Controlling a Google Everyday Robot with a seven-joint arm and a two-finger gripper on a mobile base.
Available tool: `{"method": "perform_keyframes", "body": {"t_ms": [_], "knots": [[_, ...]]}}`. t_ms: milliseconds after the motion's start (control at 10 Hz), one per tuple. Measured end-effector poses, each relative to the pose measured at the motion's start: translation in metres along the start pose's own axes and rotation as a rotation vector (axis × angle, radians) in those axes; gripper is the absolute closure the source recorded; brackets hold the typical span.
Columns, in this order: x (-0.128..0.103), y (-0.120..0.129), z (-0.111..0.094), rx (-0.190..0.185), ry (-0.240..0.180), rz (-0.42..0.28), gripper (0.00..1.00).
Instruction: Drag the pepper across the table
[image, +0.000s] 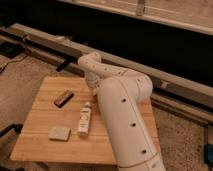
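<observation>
The light wooden table (45, 110) fills the lower left. My white arm rises from the lower right, bends over the table and points down at the middle of its far edge. The gripper (93, 86) is at the arm's tip, low over the tabletop there, largely covered by the wrist. The pepper does not show; the spot under the gripper is hidden by the arm.
A dark brown flat bar (63, 98) lies left of the gripper. A white bottle (85, 120) lies on its side at mid-table. A pale flat block (59, 133) lies near the front left. A long dark rail (45, 40) runs behind the table.
</observation>
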Motion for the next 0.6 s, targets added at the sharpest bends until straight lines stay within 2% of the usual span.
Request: {"method": "perform_keyframes", "body": {"t_ms": [100,200,300,600], "knots": [[-0.0067,-0.0012,-0.0006,0.013,-0.021,-0.018,1.00],[-0.0122,-0.0034,-0.0052,0.039,-0.071,-0.034,0.98],[-0.0126,-0.0023,-0.0093,0.049,-0.109,-0.036,0.97],[-0.0160,-0.0039,-0.0102,0.050,-0.119,-0.042,0.97]]}}
